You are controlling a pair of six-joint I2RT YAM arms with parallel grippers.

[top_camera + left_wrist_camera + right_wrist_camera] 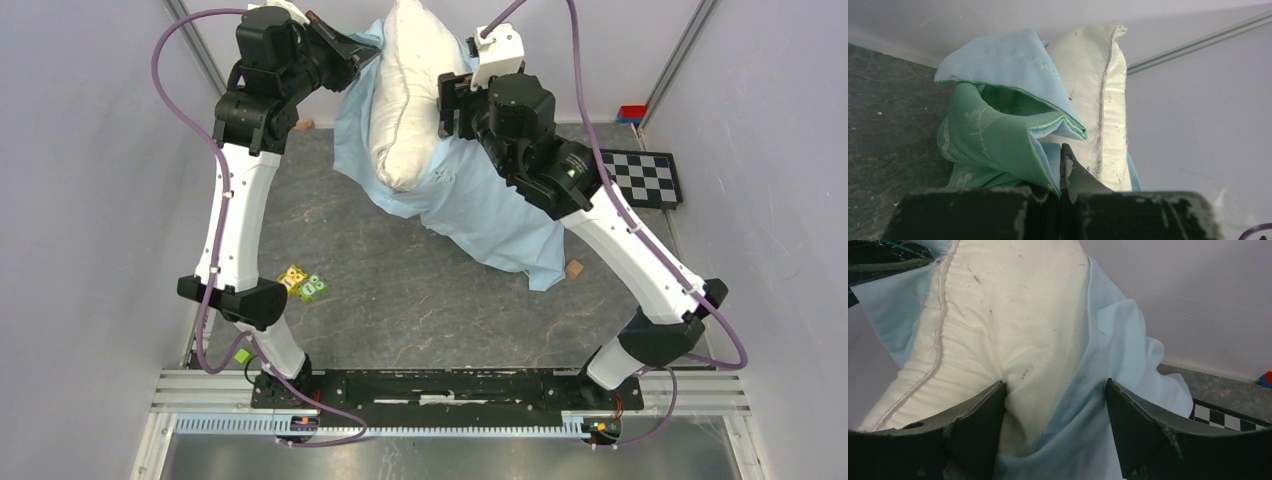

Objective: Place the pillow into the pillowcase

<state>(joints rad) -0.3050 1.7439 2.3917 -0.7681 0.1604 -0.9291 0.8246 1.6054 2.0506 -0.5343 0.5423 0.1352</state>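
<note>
Mid-stuffing, I judge: left hand [1062, 150] pinches the limp light-blue fabric pillowcase [998, 130], right hand [1054, 386] gapes astride the plump off-white pillow [1013, 315], which needs pushing deeper.

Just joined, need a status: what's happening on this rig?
Both arms are working at the far side of the table. The left gripper is pinched shut on the pillowcase at its mouth hem, with the mint lining showing. The right gripper stands open, straddling the pillow and case fabric. The pillow stands on end, mostly uncovered.

pillow [405, 90] top cropped (upper edge), pillowcase [490, 210] partly behind right arm [620, 240]
</note>
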